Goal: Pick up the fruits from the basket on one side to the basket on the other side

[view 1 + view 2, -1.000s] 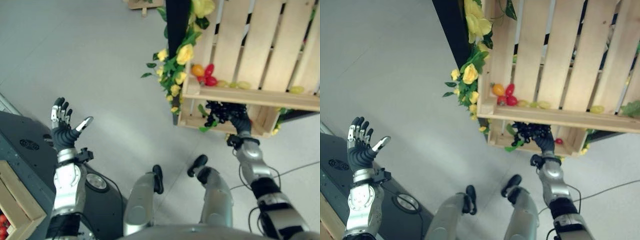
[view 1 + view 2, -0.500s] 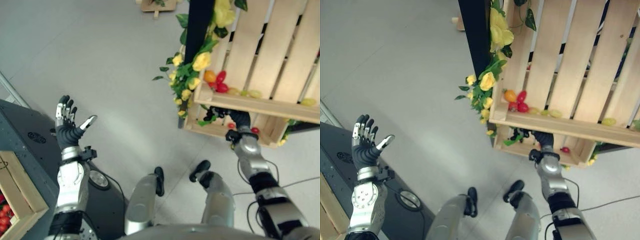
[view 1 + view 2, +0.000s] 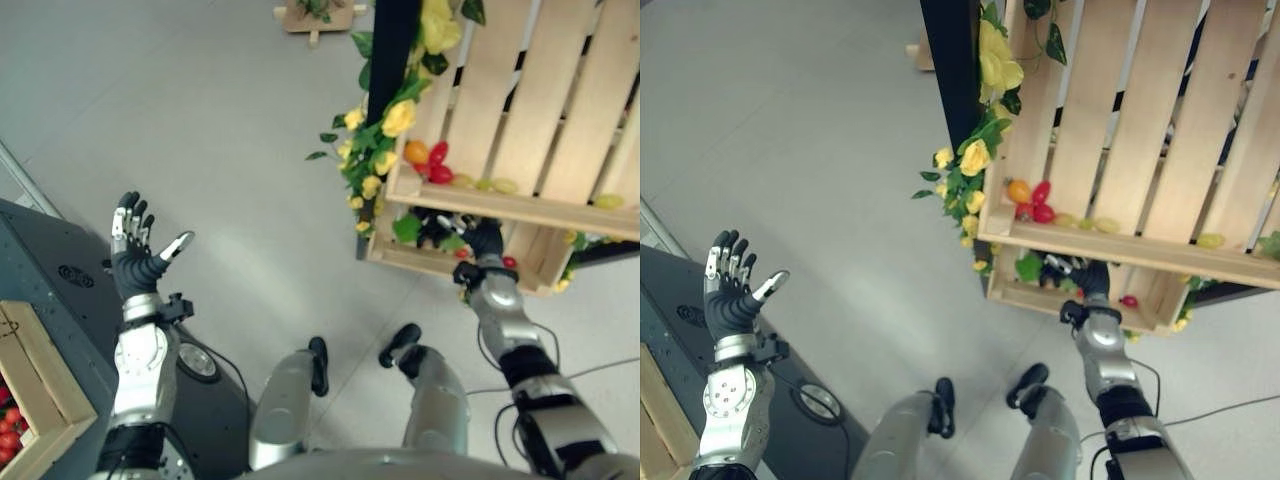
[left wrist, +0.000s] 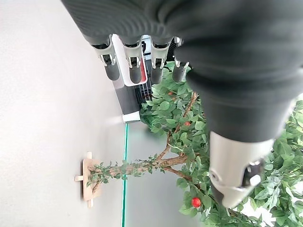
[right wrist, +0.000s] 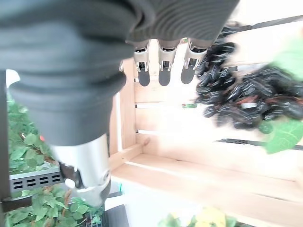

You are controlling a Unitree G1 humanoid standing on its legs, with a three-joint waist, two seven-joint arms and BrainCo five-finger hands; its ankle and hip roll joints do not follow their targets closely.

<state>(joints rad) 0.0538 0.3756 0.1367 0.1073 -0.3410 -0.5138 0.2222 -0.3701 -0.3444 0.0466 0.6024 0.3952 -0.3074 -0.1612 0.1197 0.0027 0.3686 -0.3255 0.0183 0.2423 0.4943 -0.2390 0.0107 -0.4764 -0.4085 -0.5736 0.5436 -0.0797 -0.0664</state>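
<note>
A bunch of black grapes [image 3: 434, 229] with a green leaf lies in the lower wooden crate [image 3: 432, 262] of the slatted stand. My right hand [image 3: 487, 242] reaches into that crate. In the right wrist view its fingers [image 5: 161, 73] are straight and open, with the grapes [image 5: 246, 97] to the right of them. A red fruit [image 3: 510, 262] lies beside the wrist. Orange and red fruits [image 3: 430, 160] and a few green ones sit on the upper shelf [image 3: 520, 205]. My left hand [image 3: 135, 258] is raised at the left, open and holding nothing.
Yellow flowers with leaves [image 3: 375, 150] hang on a black post beside the stand. A dark cart [image 3: 50, 290] stands at the lower left, bearing a wooden crate [image 3: 35, 385] of red fruit. An artificial tree [image 4: 189, 156] shows in the left wrist view.
My right hand has gone deeper into the lower crate with the grapes and its fingers have straightened; the bunch now lies in the crate. The camera shifted slightly. The left hand stayed still.
</note>
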